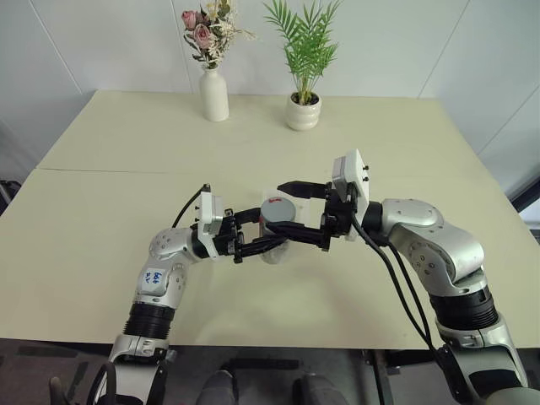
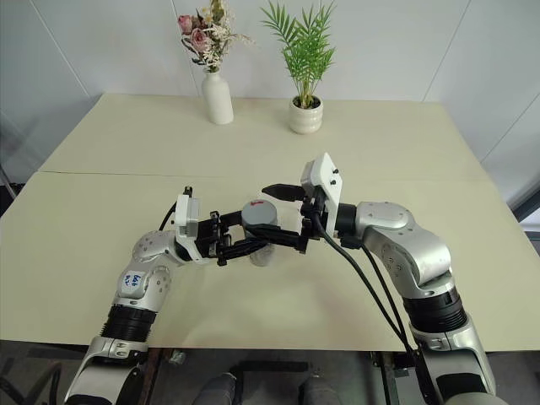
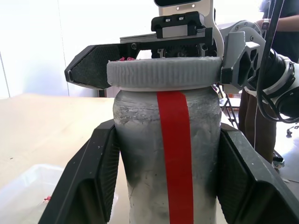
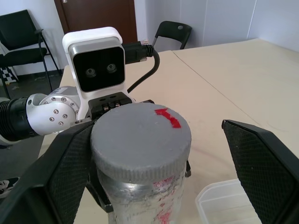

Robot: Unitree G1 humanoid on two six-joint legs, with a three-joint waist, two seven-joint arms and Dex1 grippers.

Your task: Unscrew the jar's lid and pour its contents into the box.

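Note:
The jar [image 3: 166, 154] is a cloudy clear cylinder with a red strip down its side. It stands upright above the table's middle, with my left gripper [image 1: 264, 231] shut on its body. Its grey ribbed lid [image 4: 140, 135] sits on top and carries a red mark. My right gripper [image 1: 283, 208] comes in from the opposite side, open, at lid height. One of its fingers [image 4: 60, 177] lies close against the lid's rim and the other stands well apart. The box [image 4: 229, 205], a clear shallow tray, rests on the table just below the jar. The contents cannot be made out through the cloudy wall.
A white vase of flowers [image 1: 214, 94] and a white pot with a green plant [image 1: 303, 111] stand at the table's far edge. A seam [image 1: 126, 171] crosses the cream tabletop. A person [image 3: 275, 37] stands beyond the table in the left wrist view.

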